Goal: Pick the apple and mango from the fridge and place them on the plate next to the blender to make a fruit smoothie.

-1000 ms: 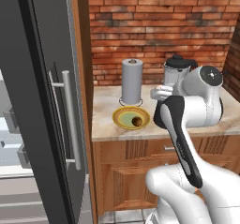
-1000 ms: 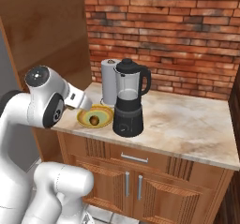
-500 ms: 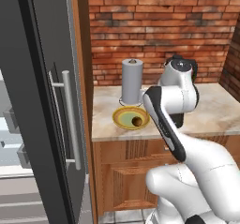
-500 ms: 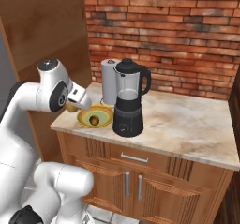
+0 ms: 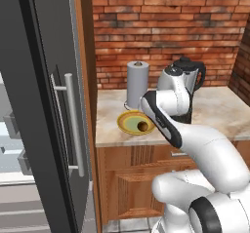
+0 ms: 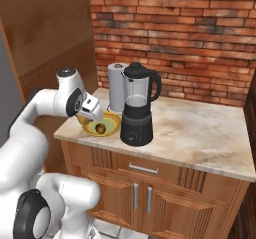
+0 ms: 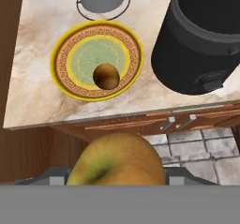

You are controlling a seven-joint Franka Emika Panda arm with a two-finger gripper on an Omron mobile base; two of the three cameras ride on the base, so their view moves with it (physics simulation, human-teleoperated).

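The fridge (image 5: 34, 105) is standing at the far left of the left base view, its dark door (image 5: 46, 129) swung open and cutting off most of the pale interior; only slivers of grey bins are showing past the door's edge. The silver bar handle (image 5: 73, 125) is running down the door. No writing is readable anywhere.

On the marble counter (image 6: 200, 133), the plate (image 7: 63, 63) is sitting just beside the blender (image 6: 137, 108), with a small brown fruit (image 7: 106, 76) resting on it; whether that is the mango I cannot tell. A grey cylinder roll (image 5: 137, 85) is standing behind the plate.

The gripper (image 6: 90, 115) is hanging near the counter's front edge, its fingers mostly hidden. In the hand view the apple (image 7: 117, 160) is sitting gripped between them, its lower part cut off. To the blender's right, the counter is lying open.
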